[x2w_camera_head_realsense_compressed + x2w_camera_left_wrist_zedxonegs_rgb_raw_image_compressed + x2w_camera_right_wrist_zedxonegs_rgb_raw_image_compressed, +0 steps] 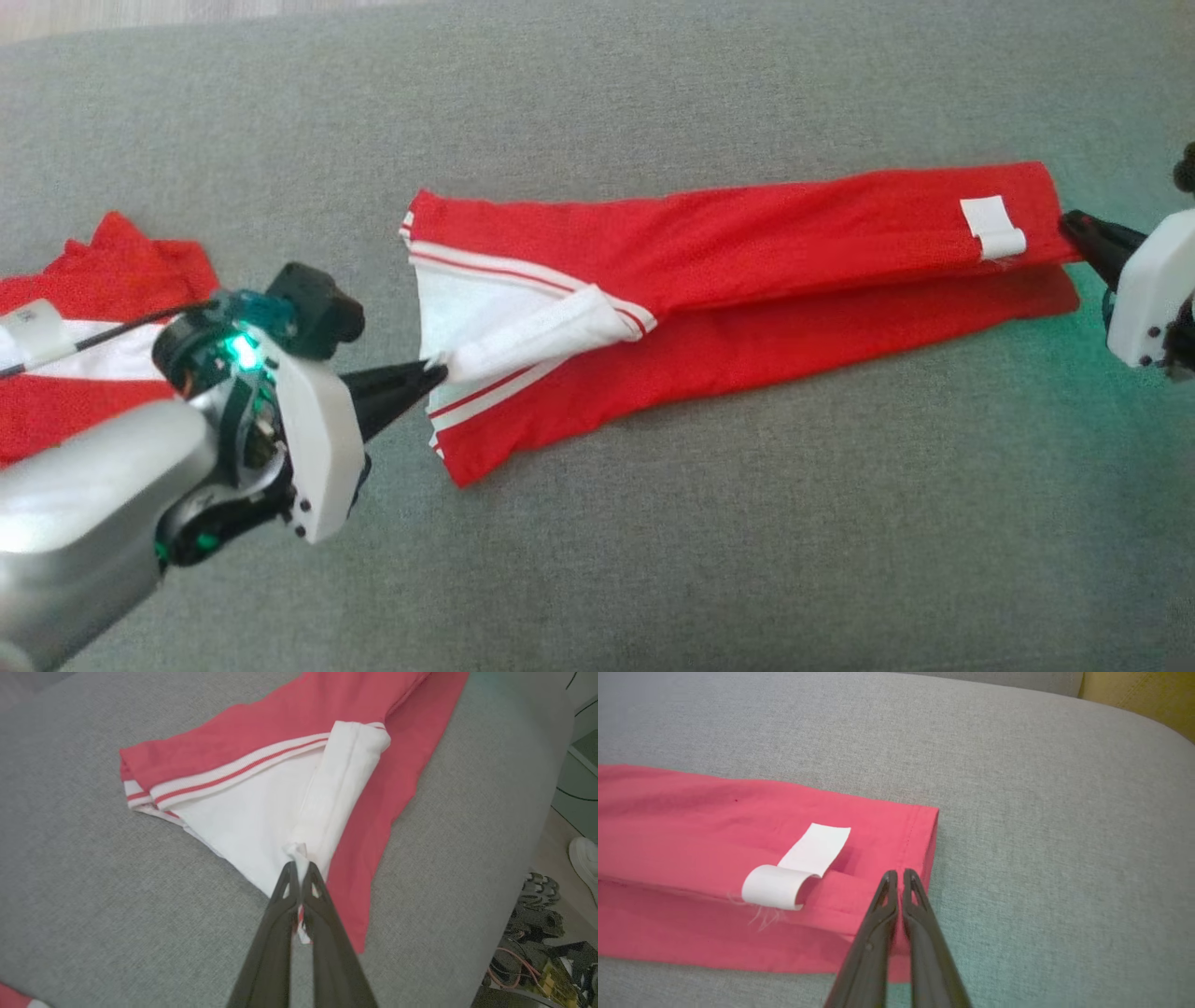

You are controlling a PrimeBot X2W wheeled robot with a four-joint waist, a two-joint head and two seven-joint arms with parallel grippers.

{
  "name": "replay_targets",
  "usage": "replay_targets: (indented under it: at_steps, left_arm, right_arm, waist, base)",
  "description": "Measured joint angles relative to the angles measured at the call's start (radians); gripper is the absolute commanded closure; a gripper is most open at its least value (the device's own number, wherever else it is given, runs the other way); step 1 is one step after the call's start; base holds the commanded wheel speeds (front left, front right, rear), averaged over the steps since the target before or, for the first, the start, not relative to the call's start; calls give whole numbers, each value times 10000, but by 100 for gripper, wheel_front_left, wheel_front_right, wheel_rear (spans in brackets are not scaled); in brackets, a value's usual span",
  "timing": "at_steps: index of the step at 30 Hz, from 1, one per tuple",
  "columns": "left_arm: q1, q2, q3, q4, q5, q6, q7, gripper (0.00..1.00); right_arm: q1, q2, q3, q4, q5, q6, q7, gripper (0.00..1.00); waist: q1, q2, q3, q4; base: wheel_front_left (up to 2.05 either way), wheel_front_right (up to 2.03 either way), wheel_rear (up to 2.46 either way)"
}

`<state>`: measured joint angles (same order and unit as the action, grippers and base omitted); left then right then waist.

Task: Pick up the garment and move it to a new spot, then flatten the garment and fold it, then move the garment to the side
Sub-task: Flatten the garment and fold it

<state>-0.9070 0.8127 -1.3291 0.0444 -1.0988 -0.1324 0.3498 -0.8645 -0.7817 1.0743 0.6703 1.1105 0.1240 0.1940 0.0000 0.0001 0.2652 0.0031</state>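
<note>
A grey upholstered cushion [747, 560] carries a red garment [794, 243] folded into a long band; it runs from the cushion's middle towards its right edge, with a white panel and red-and-white striped trim at its left end. A second red-and-white garment [112, 280] lies bunched at the cushion's left edge, well apart from the first. The robot's pale left forearm [84, 504] rises from the lower left corner, its wrist turned so the fingers point right along the cushion. The left gripper [434, 373] is closed, pinching a twisted tip of the white fabric at the garment's left end; from the wrist the white panel fans out beyond the clamped fingertips [301, 868]. The right gripper [1074, 224] reaches in from the right edge, fingers pointing left; its jaws are pressed together on the hem at the upper layer's right end [899, 875]. A white label [798, 868], curled into a loop at one end, lies on the red cloth just beside those fingers.
</note>
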Motion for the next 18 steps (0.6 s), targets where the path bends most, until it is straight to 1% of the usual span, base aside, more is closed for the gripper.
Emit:
replay_targets:
  at_steps: [4, 7, 13, 15, 17, 18]
  left_arm:
    - [198, -2, 0, -282, -21, 0, 288, 100]
    - [338, 13, 2, -380, -268, 2, 345, 100]
    - [356, 230, 2, -522, -276, 2, 497, 100]
    - [410, 222, 2, -504, -249, 2, 447, 100]
    - [527, 198, 2, -357, 17, 2, 148, 100]
    - [527, 198, 2, -357, 17, 2, 148, 90]
  right_arm:
    - [76, -79, 184, 10, 75, 0, 90, 100]
    - [180, -77, 336, 13, 174, 0, 314, 100]
    - [176, -82, 533, -31, 387, 0, 504, 100]
    - [176, -82, 621, -75, 426, 0, 548, 100]
    - [177, -81, 704, -79, 487, 2, 727, 100]
    - [177, -81, 704, -79, 487, 2, 727, 100]
  waist:
    - [0, 0, -83, -50]
    - [0, 0, -146, -114]
    - [0, 0, -174, -232]
    - [0, 0, -174, -277]
    - [0, 0, -171, -328]
    - [0, 0, -171, -328]
  base:
    - [0, 0, 0]
    - [0, 0, 0]
    - [0, 0, 0]
    - [0, 0, 0]
    - [0, 0, 0]
    - [0, 0, 0]
